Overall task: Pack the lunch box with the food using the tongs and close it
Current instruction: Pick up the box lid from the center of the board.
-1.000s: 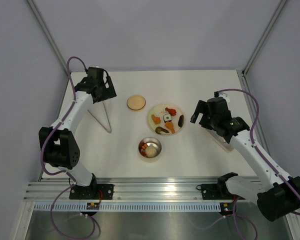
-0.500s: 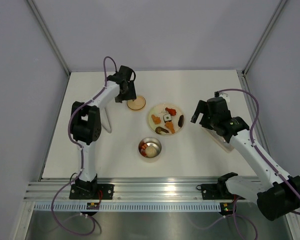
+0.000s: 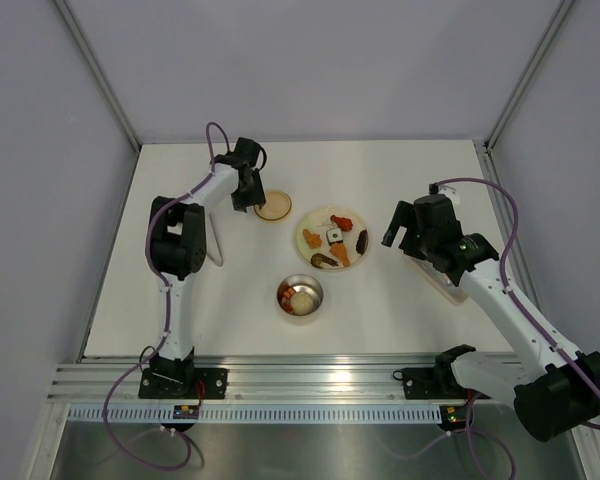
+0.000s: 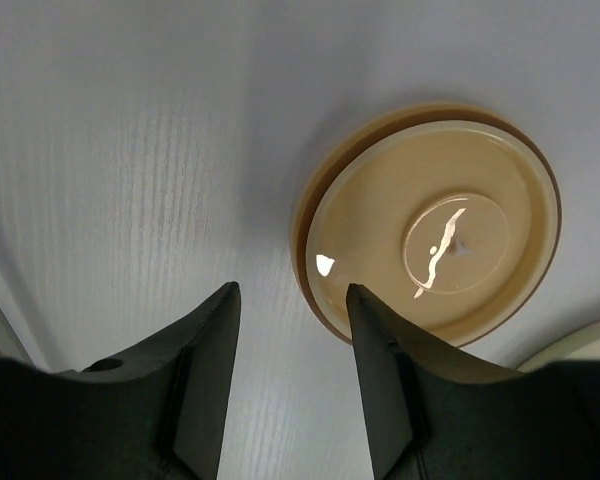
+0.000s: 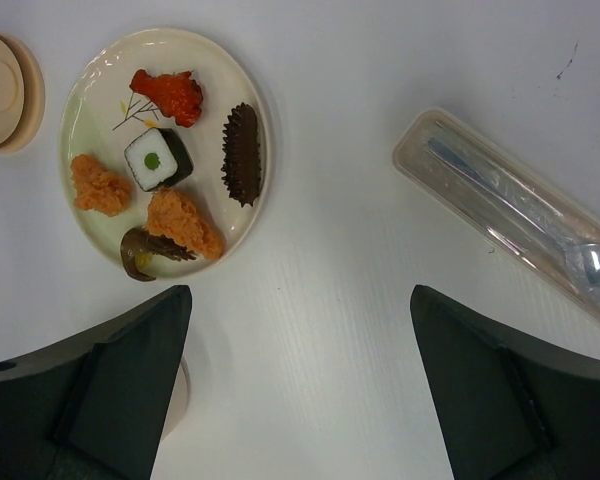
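Observation:
The steel lunch box (image 3: 300, 295) stands in front of the plate and holds a pale bun and red pieces. Its tan plastic lid (image 3: 272, 205) (image 4: 430, 225) lies flat on the table. My left gripper (image 3: 245, 187) (image 4: 290, 300) hovers at the lid's left edge, open with a narrow gap and part of the lid's rim between its fingers. The right finger (image 4: 380, 380) overlaps the lid's rim. More food (image 5: 158, 158) sits on the cream plate (image 3: 305, 225) (image 5: 75, 120). The tongs (image 3: 216, 252) lie left of it, partly behind the left arm. My right gripper (image 3: 400, 230) (image 5: 300, 300) hangs wide open beside the plate.
A clear plastic case (image 5: 510, 215) with cutlery inside lies on the right, under the right arm (image 3: 480, 270). Frame posts and grey walls close in the table at the back and sides.
My left arm swung from above the tongs at the far left over to the lid, and its jaws narrowed. The right arm has not moved.

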Motion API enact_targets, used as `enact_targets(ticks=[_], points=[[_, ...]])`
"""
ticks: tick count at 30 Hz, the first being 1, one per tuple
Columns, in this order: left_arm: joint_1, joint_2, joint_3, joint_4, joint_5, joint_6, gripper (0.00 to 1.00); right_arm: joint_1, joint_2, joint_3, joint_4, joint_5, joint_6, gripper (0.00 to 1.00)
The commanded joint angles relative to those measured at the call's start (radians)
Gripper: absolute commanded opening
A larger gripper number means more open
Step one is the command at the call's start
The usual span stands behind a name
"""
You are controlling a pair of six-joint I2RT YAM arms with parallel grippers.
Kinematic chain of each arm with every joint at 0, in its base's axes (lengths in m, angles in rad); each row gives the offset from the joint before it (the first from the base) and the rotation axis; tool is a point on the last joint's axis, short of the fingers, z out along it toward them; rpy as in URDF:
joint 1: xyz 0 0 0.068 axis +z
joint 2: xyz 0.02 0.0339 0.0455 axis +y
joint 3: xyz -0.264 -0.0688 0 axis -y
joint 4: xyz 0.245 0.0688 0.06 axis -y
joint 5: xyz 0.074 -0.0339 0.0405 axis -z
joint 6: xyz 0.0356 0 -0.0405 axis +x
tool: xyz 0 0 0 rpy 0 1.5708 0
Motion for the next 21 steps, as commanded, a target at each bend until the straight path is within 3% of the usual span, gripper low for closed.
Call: enact_targets(ticks=[1, 7, 8, 9, 21], points=[[0.014, 0.039, 0.031, 0.046, 0.043, -0.011, 0.44, 0.003, -0.015, 0.022, -0.007, 0.025, -0.01, 0.99], [0.019, 0.03, -0.005, 0.062, 0.068, -0.011, 0.22, 0.002, -0.026, 0.019, -0.02, 0.033, -0.008, 0.99], [0.019, 0.008, -0.015, 0.063, 0.068, -0.01, 0.06, 0.002, -0.03, 0.019, -0.022, 0.034, -0.005, 1.0], [0.019, -0.011, -0.044, 0.066, 0.073, -0.008, 0.0, 0.002, -0.035, 0.018, -0.022, 0.034, -0.004, 0.99], [-0.035, -0.474, -0.426, 0.101, -0.004, 0.006, 0.0, 0.003, -0.04, 0.019, -0.005, -0.027, 0.004, 1.0]])
